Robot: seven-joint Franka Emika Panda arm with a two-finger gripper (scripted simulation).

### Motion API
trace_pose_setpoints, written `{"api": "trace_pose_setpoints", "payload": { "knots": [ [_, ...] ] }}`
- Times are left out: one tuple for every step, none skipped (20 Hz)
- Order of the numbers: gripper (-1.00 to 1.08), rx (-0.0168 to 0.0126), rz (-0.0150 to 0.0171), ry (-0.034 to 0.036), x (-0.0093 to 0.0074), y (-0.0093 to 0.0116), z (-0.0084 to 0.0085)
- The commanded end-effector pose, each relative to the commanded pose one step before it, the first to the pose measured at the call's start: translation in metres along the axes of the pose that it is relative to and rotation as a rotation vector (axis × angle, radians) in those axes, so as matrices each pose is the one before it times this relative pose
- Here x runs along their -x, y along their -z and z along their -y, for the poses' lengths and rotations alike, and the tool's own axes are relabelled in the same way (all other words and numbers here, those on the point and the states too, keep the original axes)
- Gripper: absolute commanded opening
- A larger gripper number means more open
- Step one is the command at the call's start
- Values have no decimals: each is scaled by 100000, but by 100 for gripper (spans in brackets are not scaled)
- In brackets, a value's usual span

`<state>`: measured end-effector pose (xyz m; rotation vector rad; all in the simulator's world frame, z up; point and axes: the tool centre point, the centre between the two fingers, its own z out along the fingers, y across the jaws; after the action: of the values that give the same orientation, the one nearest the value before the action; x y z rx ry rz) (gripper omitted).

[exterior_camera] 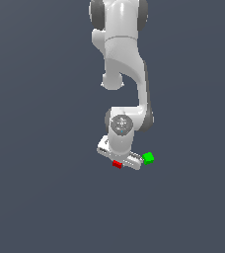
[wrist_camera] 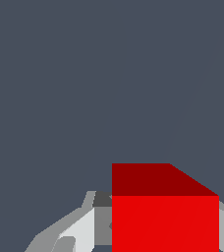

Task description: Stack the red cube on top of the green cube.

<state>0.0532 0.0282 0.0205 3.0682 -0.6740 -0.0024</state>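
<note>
The red cube (exterior_camera: pixel 117 164) peeks out from under the edge of my gripper (exterior_camera: pixel 118 157) in the exterior view. In the wrist view the red cube (wrist_camera: pixel 165 216) looms large and close, with grey fingers (wrist_camera: pixel 102 221) pressed against both of its sides, so the gripper is shut on it. The green cube (exterior_camera: pixel 148 158) rests on the floor just off the gripper's end, toward the exterior view's right, a small gap away from the red cube. It does not show in the wrist view.
The white arm (exterior_camera: pixel 122 54) reaches down from the top of the exterior view, over a plain dark grey floor (exterior_camera: pixel 45 173). No other objects show.
</note>
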Motion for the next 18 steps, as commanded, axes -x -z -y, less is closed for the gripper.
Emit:
{"api": "trace_pose_setpoints", "payload": {
  "knots": [
    [-100, -48, -93, 12, -9, 400, 16],
    [-100, 0, 0, 0, 13, 272, -5],
    [-100, 0, 0, 0, 13, 338, -5],
    [-100, 0, 0, 0, 13, 406, -5],
    [-100, 0, 0, 0, 12, 476, -5],
    [-100, 0, 0, 0, 11, 549, -5],
    [-100, 0, 0, 0, 11, 623, -5],
    [-100, 0, 0, 0, 10, 699, -5],
    [-100, 0, 0, 0, 10, 776, -5],
    [-100, -25, -15, -39, -1, 801, -30],
    [-100, 0, 0, 0, 9, 728, -4],
    [-100, 0, 0, 0, 7, 669, -3],
    [-100, 0, 0, 0, 4, 609, -2],
    [-100, 0, 0, 0, 0, 548, -1],
    [-100, 0, 0, 0, -4, 486, 1],
    [-100, 0, 0, 0, -9, 423, 3],
    [-100, 0, 0, 0, -15, 359, 6],
    [-100, 0, 0, 0, -21, 293, 8]
  ]
}}
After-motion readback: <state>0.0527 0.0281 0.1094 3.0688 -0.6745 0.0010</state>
